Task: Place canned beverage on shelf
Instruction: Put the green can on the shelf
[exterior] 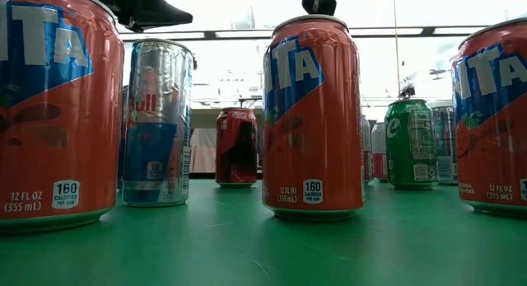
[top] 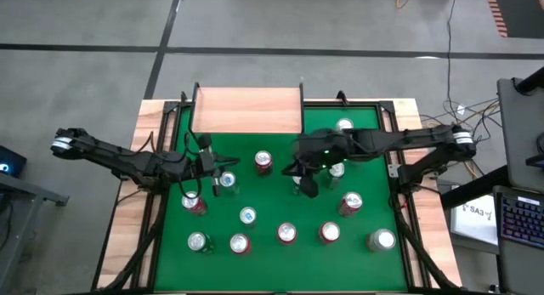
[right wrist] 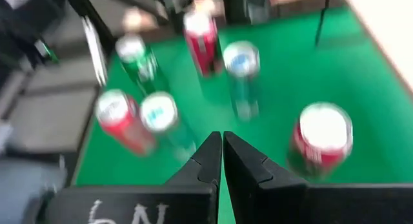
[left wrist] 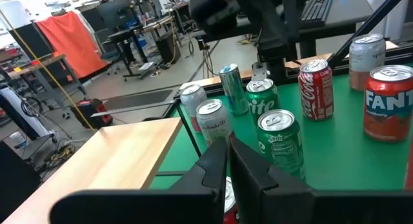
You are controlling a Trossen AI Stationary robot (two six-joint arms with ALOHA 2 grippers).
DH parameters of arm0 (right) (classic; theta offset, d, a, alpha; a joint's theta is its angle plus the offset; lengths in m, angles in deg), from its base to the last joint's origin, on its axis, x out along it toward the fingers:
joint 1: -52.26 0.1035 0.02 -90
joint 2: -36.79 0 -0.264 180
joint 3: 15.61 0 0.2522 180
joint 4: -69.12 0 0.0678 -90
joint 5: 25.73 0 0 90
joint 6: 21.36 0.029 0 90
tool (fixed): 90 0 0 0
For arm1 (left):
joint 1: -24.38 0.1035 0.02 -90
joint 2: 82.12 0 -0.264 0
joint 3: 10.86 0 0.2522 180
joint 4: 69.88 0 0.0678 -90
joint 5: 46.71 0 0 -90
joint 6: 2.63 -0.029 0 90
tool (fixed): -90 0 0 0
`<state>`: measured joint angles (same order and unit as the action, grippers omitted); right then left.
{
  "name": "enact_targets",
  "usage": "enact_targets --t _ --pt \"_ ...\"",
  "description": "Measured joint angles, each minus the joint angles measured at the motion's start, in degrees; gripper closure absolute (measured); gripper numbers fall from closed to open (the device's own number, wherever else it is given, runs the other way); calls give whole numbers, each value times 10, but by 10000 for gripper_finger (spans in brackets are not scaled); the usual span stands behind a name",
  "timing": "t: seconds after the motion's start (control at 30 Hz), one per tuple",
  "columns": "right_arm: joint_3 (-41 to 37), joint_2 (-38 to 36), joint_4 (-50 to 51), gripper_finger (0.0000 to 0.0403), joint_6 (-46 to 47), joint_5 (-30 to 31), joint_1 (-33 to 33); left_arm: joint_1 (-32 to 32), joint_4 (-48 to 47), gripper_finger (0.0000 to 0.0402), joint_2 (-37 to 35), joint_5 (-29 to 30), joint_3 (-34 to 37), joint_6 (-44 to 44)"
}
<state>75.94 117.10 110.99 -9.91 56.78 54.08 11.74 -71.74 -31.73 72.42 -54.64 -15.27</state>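
Observation:
Several beverage cans stand upright on the green table (top: 255, 197), among them a Coca-Cola can (left wrist: 316, 88), Sprite cans (left wrist: 279, 137) and an orange Fanta can (exterior: 313, 113). The shelf (top: 246, 110), a light-wood board, stands at the table's far edge, left of centre, with nothing on its top. My left gripper (top: 218, 167) hangs shut above the cans at the table's left and points toward the right side (left wrist: 229, 153). My right gripper (top: 293, 169) hangs shut above the table's middle, pointing left and slanting down (right wrist: 222, 146). Neither holds a can.
Cans stand spread apart over most of the table, with a row (top: 285, 234) near the front edge. A black frame rail (top: 395, 172) runs along the table's sides. A desk with a keyboard (top: 518, 218) stands to the right. Bare green shows in front of the shelf (top: 246, 146).

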Motion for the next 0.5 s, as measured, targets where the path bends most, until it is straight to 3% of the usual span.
enact_targets --t 0.2,0.5 --pt "51 49 147 394 4 0 0 0 4 399 -3 2 0 -11" --pt "61 100 160 394 5 0 0 0 5 399 -2 3 -1 -52"
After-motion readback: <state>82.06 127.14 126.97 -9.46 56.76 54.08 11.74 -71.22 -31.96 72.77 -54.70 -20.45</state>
